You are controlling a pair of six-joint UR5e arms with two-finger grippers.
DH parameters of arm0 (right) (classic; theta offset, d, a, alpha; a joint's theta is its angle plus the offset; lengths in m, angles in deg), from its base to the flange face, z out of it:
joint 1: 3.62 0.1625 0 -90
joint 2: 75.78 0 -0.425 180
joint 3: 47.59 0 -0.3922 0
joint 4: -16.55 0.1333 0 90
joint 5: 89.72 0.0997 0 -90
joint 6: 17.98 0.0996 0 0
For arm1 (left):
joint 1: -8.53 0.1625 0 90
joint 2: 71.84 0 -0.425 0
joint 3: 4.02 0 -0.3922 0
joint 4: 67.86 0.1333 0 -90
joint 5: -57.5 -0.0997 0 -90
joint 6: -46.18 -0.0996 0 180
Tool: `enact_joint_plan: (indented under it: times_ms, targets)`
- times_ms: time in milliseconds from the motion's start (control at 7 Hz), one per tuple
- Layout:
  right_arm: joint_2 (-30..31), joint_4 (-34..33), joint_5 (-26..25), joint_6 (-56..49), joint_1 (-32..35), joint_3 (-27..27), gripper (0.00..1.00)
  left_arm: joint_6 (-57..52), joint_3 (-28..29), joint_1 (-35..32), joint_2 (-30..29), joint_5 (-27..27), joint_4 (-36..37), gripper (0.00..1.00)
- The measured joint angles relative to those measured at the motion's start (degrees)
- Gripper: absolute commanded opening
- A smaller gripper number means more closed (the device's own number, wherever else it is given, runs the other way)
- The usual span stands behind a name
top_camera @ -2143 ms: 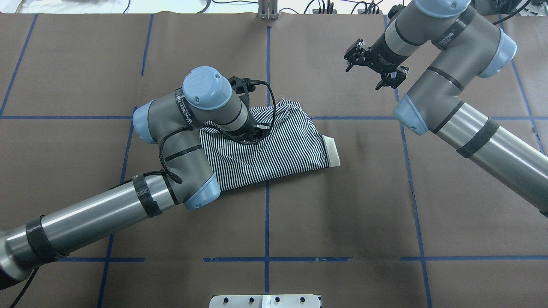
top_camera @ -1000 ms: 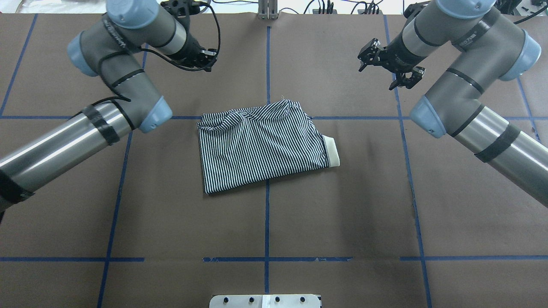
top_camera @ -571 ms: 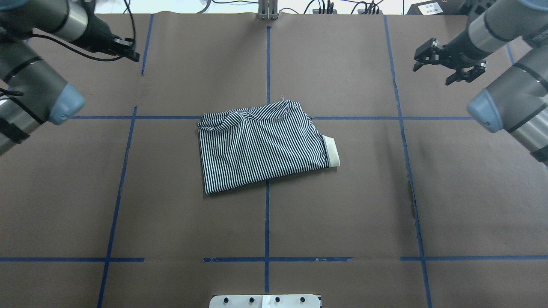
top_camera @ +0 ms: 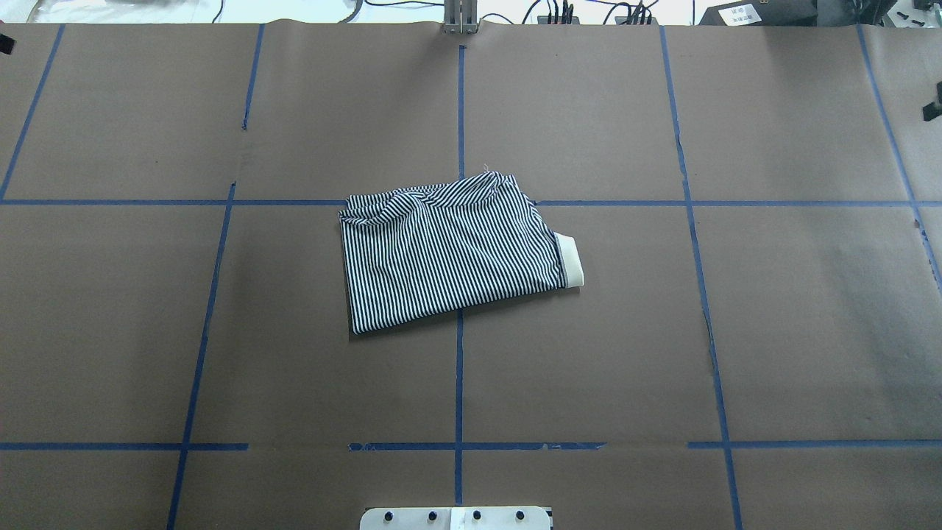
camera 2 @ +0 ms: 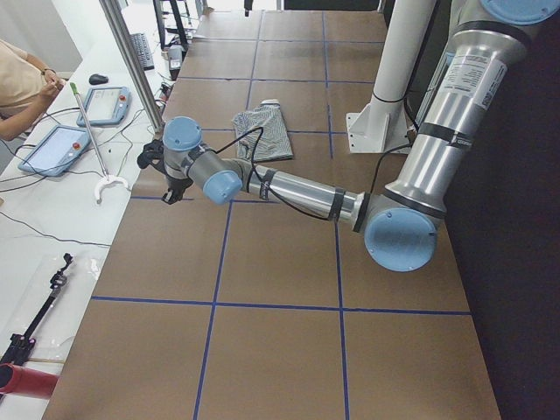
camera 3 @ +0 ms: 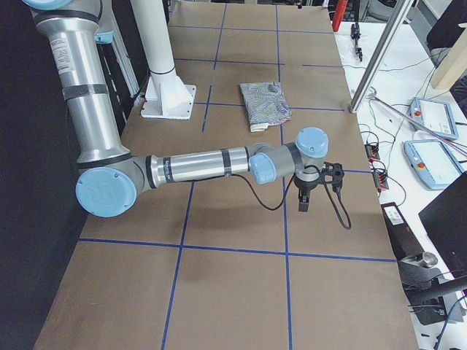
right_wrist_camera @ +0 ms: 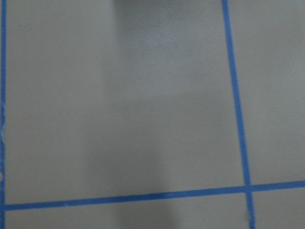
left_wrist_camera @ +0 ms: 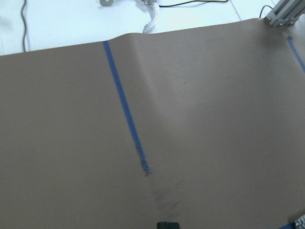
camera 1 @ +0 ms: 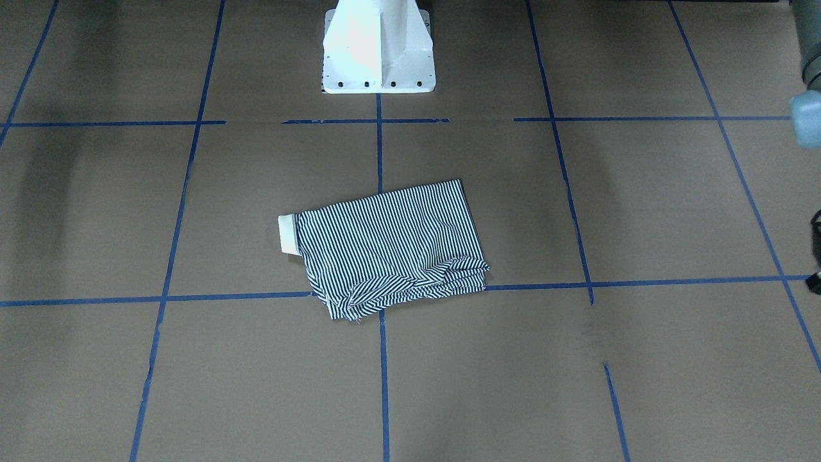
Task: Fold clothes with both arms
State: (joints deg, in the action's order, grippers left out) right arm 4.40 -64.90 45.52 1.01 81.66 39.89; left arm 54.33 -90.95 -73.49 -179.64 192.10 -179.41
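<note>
The striped polo shirt [top_camera: 452,250] lies folded into a rough rectangle in the middle of the table, its cream collar [top_camera: 570,259] sticking out on the right. It also shows in the front-facing view [camera 1: 391,247]. Neither gripper touches it. My left gripper [camera 2: 166,185] hangs over the table's left end, far from the shirt [camera 2: 267,131]. My right gripper [camera 3: 315,188] hangs over the right end, away from the shirt [camera 3: 264,102]. My left gripper is shut and my right gripper is open. The right wrist view shows only brown paper and blue tape.
The white pedestal [camera 1: 378,48] stands on the robot's side of the table. Blue tape lines [top_camera: 460,368] grid the brown paper. Side benches hold teach pendants [camera 2: 105,103] [camera 3: 430,117]. An operator [camera 2: 22,83] sits beside the left bench.
My left gripper left the shirt's upper middle. Both arms swung outward to the table's ends and out of the overhead view. The shirt has stayed in place.
</note>
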Motion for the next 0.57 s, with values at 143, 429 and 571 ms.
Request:
enact_joint_plan:
  times_ms: [143,429,571]
  targets:
    - [3.6,-2.7,0.3,-8.9,3.2,1.1,1.00,-6.6,-3.6,-2.4,3.4,0.1,7.4,1.00]
    - [10.4,-4.4,2.4,-17.2,5.6,4.1,1.00,-10.9,-9.2,-6.4,12.2,0.1,17.7,1.00]
    - [11.9,-4.5,3.2,-18.3,5.8,4.7,1.00,-11.2,-10.6,-7.0,16.1,-1.3,20.2,1.00]
